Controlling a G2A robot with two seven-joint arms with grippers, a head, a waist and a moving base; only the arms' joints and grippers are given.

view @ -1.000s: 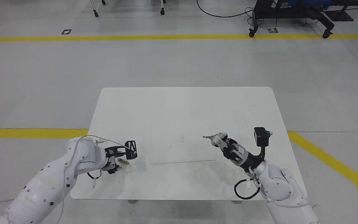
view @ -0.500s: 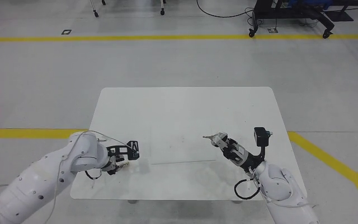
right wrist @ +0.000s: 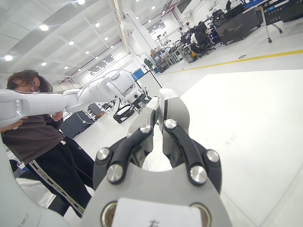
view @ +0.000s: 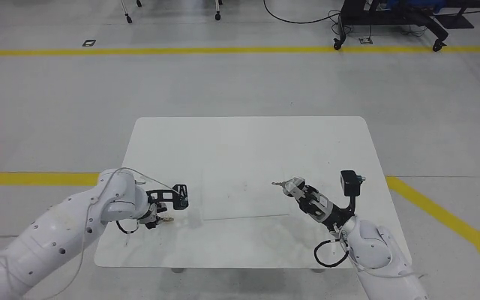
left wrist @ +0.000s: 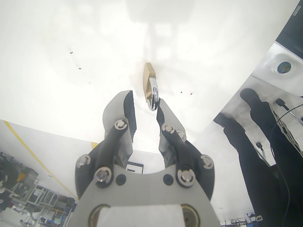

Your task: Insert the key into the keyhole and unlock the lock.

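White table (view: 247, 142): my left gripper (left wrist: 144, 106) sits spread, lock (left wrist: 148, 79) lying just off its tips, shackle by one tip. My right gripper (view: 291, 186) pinches the key (view: 279, 182), well apart.

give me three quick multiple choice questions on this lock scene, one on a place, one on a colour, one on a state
1. Where is the padlock?
A) on the white table, just ahead of the left gripper
B) in a drawer
C) on the floor

2. What colour is the padlock's body?
A) black
B) brass gold
C) red

3. How is the left gripper?
A) shut on the padlock
B) shut on nothing
C) open

Answers:
1 A, the left wrist view shows it lying on the table just ahead of the fingertips.
2 B, the body is brass gold, with a silver shackle.
3 C, the fingers stand apart and grip nothing.
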